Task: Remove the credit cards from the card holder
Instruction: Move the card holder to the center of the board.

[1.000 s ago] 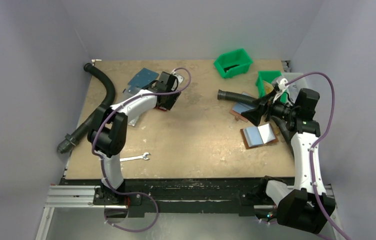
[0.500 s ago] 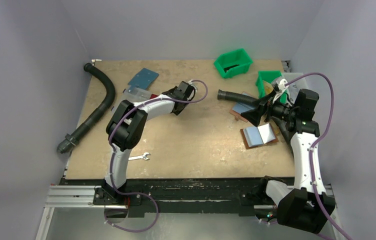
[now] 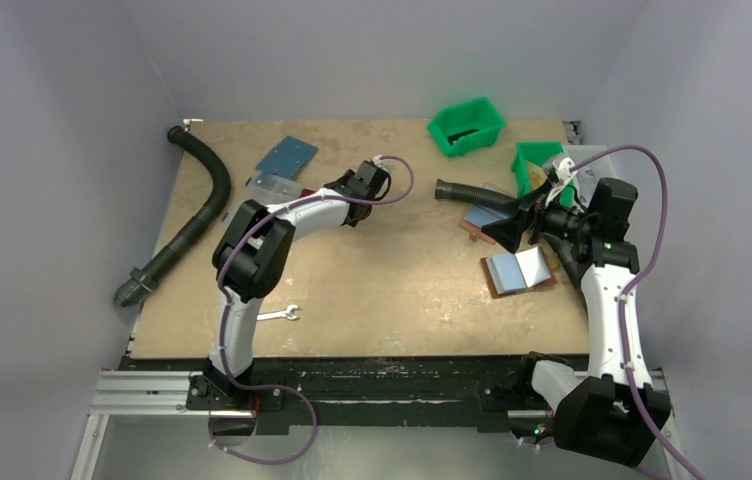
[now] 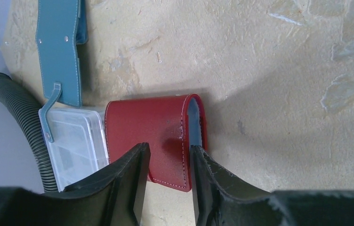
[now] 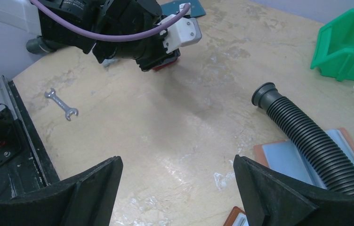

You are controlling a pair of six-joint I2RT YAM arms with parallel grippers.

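Card holder (image 4: 151, 136) lies folded shut on the tabletop (image 4: 269, 70), just beside a clear plastic box (image 4: 74, 141), with a blue folder (image 4: 60, 42) beyond it. Left claw (image 4: 168, 148) stands over it, half-parted, red cover showing between its fingers; whether they touch it I cannot tell. Right claw (image 5: 177, 160) hangs wide, released, well apart from it

Dark red card holder (image 4: 149, 125), green bin (image 3: 472, 140)

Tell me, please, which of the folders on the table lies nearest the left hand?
The dark red card holder, folded shut just below the left hand. The blue folder lies further off, and the open brown folder sits by the right arm.
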